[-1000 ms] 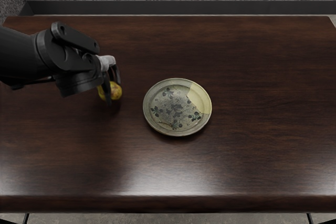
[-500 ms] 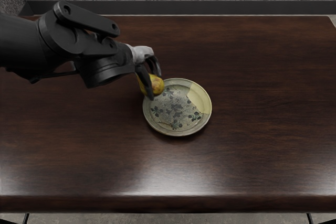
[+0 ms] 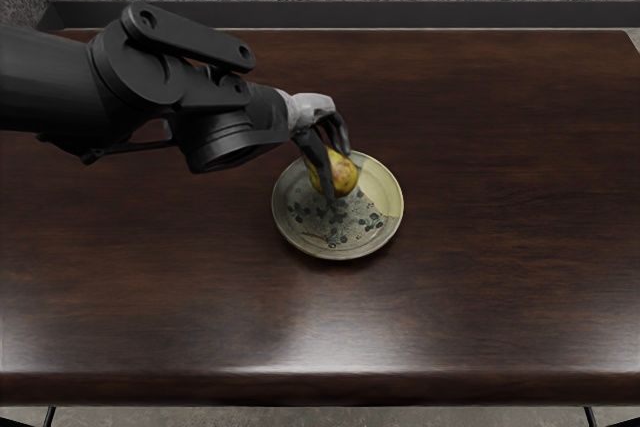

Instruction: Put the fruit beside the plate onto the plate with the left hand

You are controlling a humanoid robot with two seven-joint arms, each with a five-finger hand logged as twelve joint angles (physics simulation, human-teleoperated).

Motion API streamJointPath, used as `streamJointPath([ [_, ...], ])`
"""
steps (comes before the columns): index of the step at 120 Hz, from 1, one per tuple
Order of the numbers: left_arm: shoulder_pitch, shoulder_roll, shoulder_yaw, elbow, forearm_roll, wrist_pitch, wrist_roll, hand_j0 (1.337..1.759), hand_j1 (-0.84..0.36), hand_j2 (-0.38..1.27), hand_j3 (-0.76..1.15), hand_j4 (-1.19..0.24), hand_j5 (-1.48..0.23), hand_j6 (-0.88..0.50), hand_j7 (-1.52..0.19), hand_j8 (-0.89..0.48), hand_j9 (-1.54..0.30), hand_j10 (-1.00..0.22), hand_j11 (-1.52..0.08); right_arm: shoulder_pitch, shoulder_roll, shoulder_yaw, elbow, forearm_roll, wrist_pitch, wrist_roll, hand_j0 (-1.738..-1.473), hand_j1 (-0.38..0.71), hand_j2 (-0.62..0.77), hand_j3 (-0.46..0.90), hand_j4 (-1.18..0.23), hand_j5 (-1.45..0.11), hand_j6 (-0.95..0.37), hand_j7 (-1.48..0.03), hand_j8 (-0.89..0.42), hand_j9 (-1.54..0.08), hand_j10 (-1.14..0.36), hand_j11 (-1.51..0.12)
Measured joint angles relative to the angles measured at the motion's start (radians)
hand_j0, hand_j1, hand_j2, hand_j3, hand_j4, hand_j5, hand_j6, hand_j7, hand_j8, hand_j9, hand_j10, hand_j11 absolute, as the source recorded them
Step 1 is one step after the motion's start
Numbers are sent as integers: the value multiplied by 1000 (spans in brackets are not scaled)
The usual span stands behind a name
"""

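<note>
A small yellow fruit (image 3: 342, 175) is held over the upper middle of the round speckled plate (image 3: 380, 230), which lies near the centre of the dark wooden table (image 3: 480, 287). My left hand (image 3: 326, 147) reaches in from the left and its dark fingers (image 3: 318, 159) are curled round the fruit. Whether the fruit touches the plate's surface cannot be told. The black forearm covers the table's left rear part. The right arm does not show.
A grey textured wall runs behind the table's far edge (image 3: 400, 29). The table's front edge (image 3: 320, 402) lies close to the bottom of the view.
My left hand has carried the fruit to the right, from the table beside the plate's left rim to above the plate's middle. The plate has not moved.
</note>
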Motion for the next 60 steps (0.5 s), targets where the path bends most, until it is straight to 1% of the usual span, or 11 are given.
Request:
streamJointPath([
  [2, -1, 0, 0, 0, 0, 0, 0, 1656, -405, 913, 0, -824, -1224, -372, -1193, -420, -1145, -723, -1149, 0, 0, 0, 0, 0, 0, 0, -1658, -331, -3, 0, -15, -20, -15, -20, -15, -20, -15, -20],
  [6, -1, -3, -1, 0, 1, 1, 0, 1656, -387, 839, 0, -782, -1151, -381, -1123, -433, -1081, -698, -1085, 0, 0, 0, 0, 0, 0, 0, -1658, -331, -3, 0, -15, -20, -15, -20, -15, -20, -15, -20],
  [14, -4, -5, -2, -1, 6, 3, -1, 1656, -217, 611, 0, -593, -868, -304, -848, -341, -818, -532, -820, 0, 0, 0, 0, 0, 0, 0, -1658, -331, -3, 0, -15, -20, -15, -20, -15, -20, -15, -20],
  [22, -7, -6, 0, -4, 10, 4, -1, 1657, -63, 441, 0, -431, -630, -222, -616, -249, -594, -387, -596, 0, 0, 0, 0, 0, 0, 0, -1658, -331, -3, 0, -15, -20, -15, -20, -15, -20, -15, -20],
  [31, -8, -4, 7, -10, 13, 4, 0, 1657, 60, 306, 0, -301, -440, -157, -430, -176, -415, -271, -417, 0, 0, 0, 0, 0, 0, 0, -1658, -331, -3, 0, -15, -20, -15, -20, -15, -20, -15, -20],
  [40, -8, 11, 20, -20, 12, -12, 2, 1657, 146, 212, 0, -211, -308, -112, -301, -124, -291, -190, -292, 0, 0, 0, 0, 0, 0, 0, -1658, -331, -3, 0, -15, -20, -15, -20, -15, -20, -15, -20],
  [46, -11, 136, 32, -26, 0, -117, 6, 1658, 188, 167, 0, -167, -244, -89, -238, -99, -230, -151, -231, 0, 0, 0, 0, 0, 0, 0, -1658, -331, -3, 0, -15, -20, -15, -20, -15, -20, -15, -20],
  [60, 0, 498, 49, -34, -46, -482, 10, 1658, 254, 95, 0, -98, -142, -54, -139, -60, -135, -89, -135, 0, 0, 0, 0, 0, 0, 0, -1658, -331, -3, 0, -15, -20, -15, -20, -15, -20, -15, -20],
])
